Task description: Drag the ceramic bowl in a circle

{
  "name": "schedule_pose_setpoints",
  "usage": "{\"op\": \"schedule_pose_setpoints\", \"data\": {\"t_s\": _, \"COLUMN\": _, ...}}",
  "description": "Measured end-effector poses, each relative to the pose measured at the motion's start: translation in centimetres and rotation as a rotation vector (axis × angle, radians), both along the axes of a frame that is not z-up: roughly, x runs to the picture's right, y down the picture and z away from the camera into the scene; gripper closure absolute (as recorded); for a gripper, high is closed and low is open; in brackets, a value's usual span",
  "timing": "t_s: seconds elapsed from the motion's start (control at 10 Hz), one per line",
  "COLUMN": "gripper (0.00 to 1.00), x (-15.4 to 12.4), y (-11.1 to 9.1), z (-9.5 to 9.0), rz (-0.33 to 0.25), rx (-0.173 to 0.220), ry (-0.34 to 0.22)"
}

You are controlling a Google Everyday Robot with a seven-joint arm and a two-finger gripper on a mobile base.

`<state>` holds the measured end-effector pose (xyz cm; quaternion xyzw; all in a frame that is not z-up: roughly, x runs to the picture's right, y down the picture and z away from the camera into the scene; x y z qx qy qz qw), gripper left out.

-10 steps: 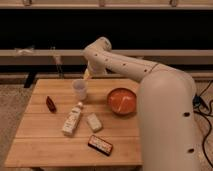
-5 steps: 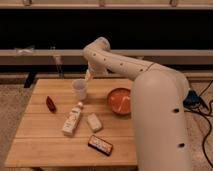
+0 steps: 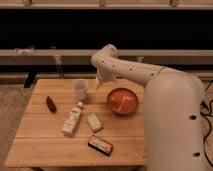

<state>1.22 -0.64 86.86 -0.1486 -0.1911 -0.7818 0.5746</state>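
The ceramic bowl (image 3: 122,101) is a round, shallow orange-red bowl. It sits on the right half of the wooden table (image 3: 45,145), close to the arm's white body. My gripper (image 3: 100,81) hangs from the bent white arm over the table's back edge. It is between the translucent cup (image 3: 80,89) and the bowl, up and to the left of the bowl's rim and not touching it. The gripper is open and holds nothing.
A small dark red item (image 3: 51,104) lies at the left. A white bottle (image 3: 72,120) and a pale block (image 3: 94,122) lie mid-table. A dark snack bar (image 3: 100,145) lies near the front edge. The arm's large white body (image 3: 175,125) covers the table's right side.
The gripper has shifted a little to the right and down, nearer the bowl. The arm's body has moved with it. The objects on the table have not moved.
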Motion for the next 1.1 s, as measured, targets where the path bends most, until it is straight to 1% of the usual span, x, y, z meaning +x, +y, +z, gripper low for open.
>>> {"op": "schedule_pose_setpoints", "data": {"t_s": 0.2, "gripper": 0.20, "x": -0.6, "y": 3.4, "z": -0.6, "rz": 0.023, "rx": -0.036, "ry": 0.013}}
{"op": "schedule_pose_setpoints", "data": {"t_s": 0.3, "gripper": 0.20, "x": -1.0, "y": 5.2, "z": -0.6, "rz": 0.031, "rx": -0.050, "ry": 0.019}}
{"op": "schedule_pose_setpoints", "data": {"t_s": 0.4, "gripper": 0.20, "x": -1.2, "y": 6.6, "z": -0.4, "rz": 0.036, "rx": -0.064, "ry": 0.025}}
{"op": "schedule_pose_setpoints", "data": {"t_s": 0.5, "gripper": 0.20, "x": -1.2, "y": 7.5, "z": -0.1, "rz": 0.038, "rx": -0.072, "ry": 0.032}}
{"op": "schedule_pose_setpoints", "data": {"t_s": 0.6, "gripper": 0.20, "x": -1.0, "y": 9.0, "z": 0.6, "rz": 0.043, "rx": -0.088, "ry": 0.054}}
{"op": "schedule_pose_setpoints", "data": {"t_s": 0.7, "gripper": 0.20, "x": -0.5, "y": 9.7, "z": 0.8, "rz": 0.050, "rx": -0.095, "ry": 0.069}}
{"op": "schedule_pose_setpoints", "data": {"t_s": 0.9, "gripper": 0.20, "x": 1.1, "y": 10.3, "z": 1.1, "rz": 0.071, "rx": -0.102, "ry": 0.099}}
{"op": "schedule_pose_setpoints", "data": {"t_s": 1.1, "gripper": 0.20, "x": 3.3, "y": 10.9, "z": 1.4, "rz": 0.107, "rx": -0.111, "ry": 0.134}}
